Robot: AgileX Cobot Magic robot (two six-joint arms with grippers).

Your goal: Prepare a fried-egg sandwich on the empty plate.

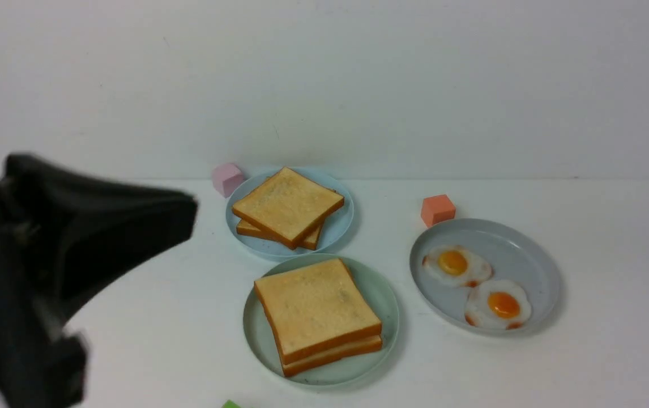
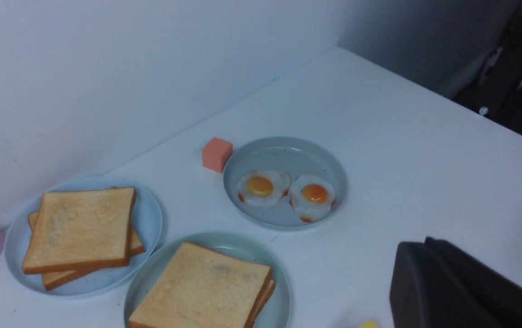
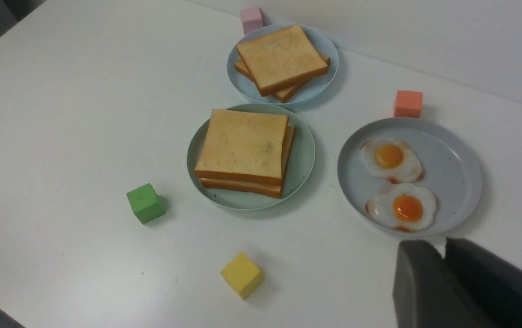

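Observation:
Two golden toast slices lie stacked as the sandwich [image 1: 319, 314] [image 2: 202, 291] [image 3: 243, 148] on the mint-green plate [image 1: 388, 300] [image 3: 305, 150]. No egg shows between the slices. My left gripper [image 1: 188, 218] [image 2: 413, 248] hovers blurred to the left of the plates, jaws pressed together and holding nothing. My right gripper [image 3: 443, 246] appears only in its own wrist view, just on the near side of the grey plate. Its fingers are almost touching, with a thin wedge of table showing at the tips and nothing between them.
A light-blue plate [image 1: 348, 226] behind the mint one carries two more toast slices. A grey plate [image 1: 528, 249] on the right holds two fried eggs [image 1: 456, 265]. Loose cubes: pink [image 1: 227, 178], orange [image 1: 438, 209], green [image 3: 145, 202], yellow [image 3: 241, 274].

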